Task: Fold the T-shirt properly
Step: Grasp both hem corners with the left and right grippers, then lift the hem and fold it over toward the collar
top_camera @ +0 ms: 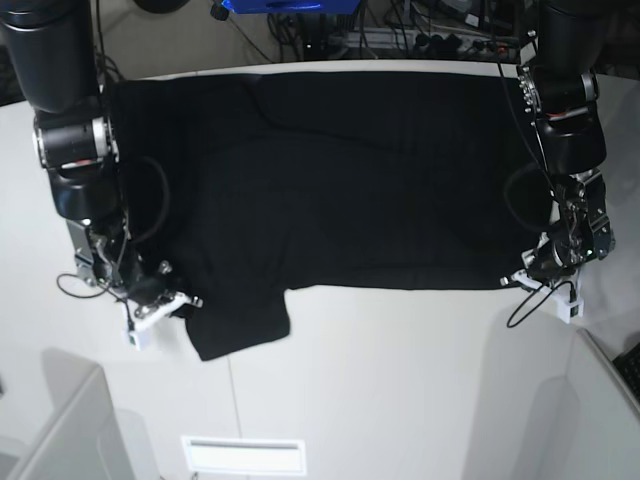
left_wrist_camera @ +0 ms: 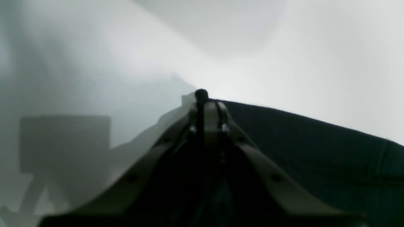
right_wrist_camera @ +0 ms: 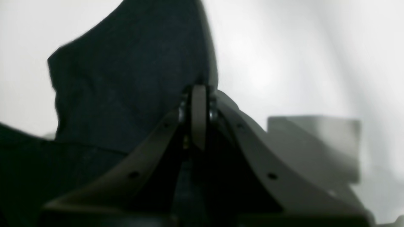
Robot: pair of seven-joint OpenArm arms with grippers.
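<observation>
- The T-shirt point(top_camera: 330, 190) lies spread flat on the white table point(top_camera: 400, 400), black side up; I see none of its print from the base view.
- It covers most of the table's far half, its upper edge running along the far table edge.
- One short sleeve point(top_camera: 240, 325) sticks out toward the near side at the base view's left; the rest of the near edge runs fairly straight across to the right.
- My left gripper point(top_camera: 527, 277) sits at the shirt's near corner on the base view's right, low at the table surface.
- In the left wrist view my left gripper's point(left_wrist_camera: 202, 99) jaws are pressed together, and the shirt's black edge point(left_wrist_camera: 315, 142) runs away from the tips to the right. I read this as clenched on the cloth; the pinch itself is blurred.
- My right gripper point(top_camera: 185, 300) is at the sleeve's outer edge on the base view's left, also low on the table.
- In the right wrist view my right gripper's point(right_wrist_camera: 199, 91) jaws are closed tight, with black fabric point(right_wrist_camera: 132, 78) rising in a peak right at the tips: grasping the shirt.
- Both arms stand at opposite ends of the near edge, well apart.
- Cables and equipment point(top_camera: 400, 30) lie beyond the table's far edge.
</observation>
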